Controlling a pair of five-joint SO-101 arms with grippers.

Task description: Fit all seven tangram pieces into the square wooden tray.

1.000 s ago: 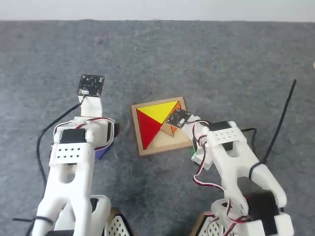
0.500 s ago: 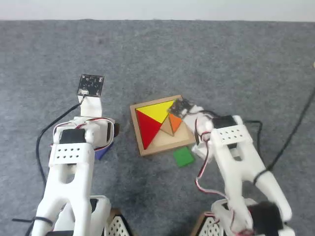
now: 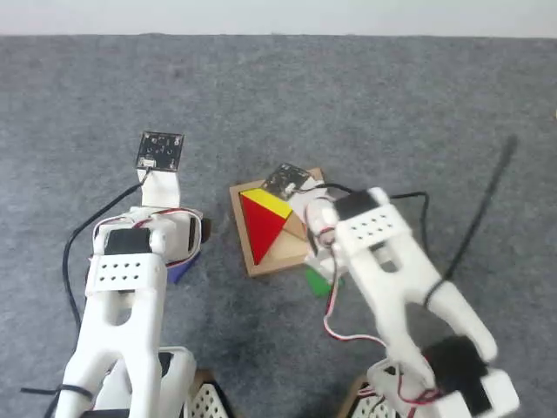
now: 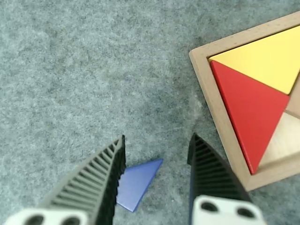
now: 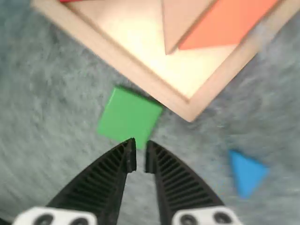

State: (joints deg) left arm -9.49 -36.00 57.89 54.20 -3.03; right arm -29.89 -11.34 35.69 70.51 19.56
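Two robot arms worked at a grey felt surface (image 3: 392, 104) with a square wooden tray (image 4: 202, 79) between them. The tray already held a yellow triangle (image 4: 262, 54), a red triangle (image 4: 251, 105), an orange piece (image 5: 225, 21) and what looked like a pale wood-coloured triangle (image 5: 180, 21), with bare floor left beside them.

Three pieces lay outside. The green square (image 5: 129, 116) sat on the surface just beside the tray's rim, a light blue triangle (image 5: 246, 171) lay near one tray corner, and a dark blue piece (image 4: 138, 183) lay well apart from the tray. The right gripper (image 5: 139, 157) hovered at the green square's edge, its fingers nearly together and holding nothing. The left gripper (image 4: 157, 150) hung with fingers spread wide, empty, above the dark blue piece.

The step in hand appeared to be picking up the green square. That would call for opening the right gripper and straddling the piece.

From above, the right arm covered much of the tray and most of the green square. A finger cut off the dark blue piece, so its shape was uncertain.
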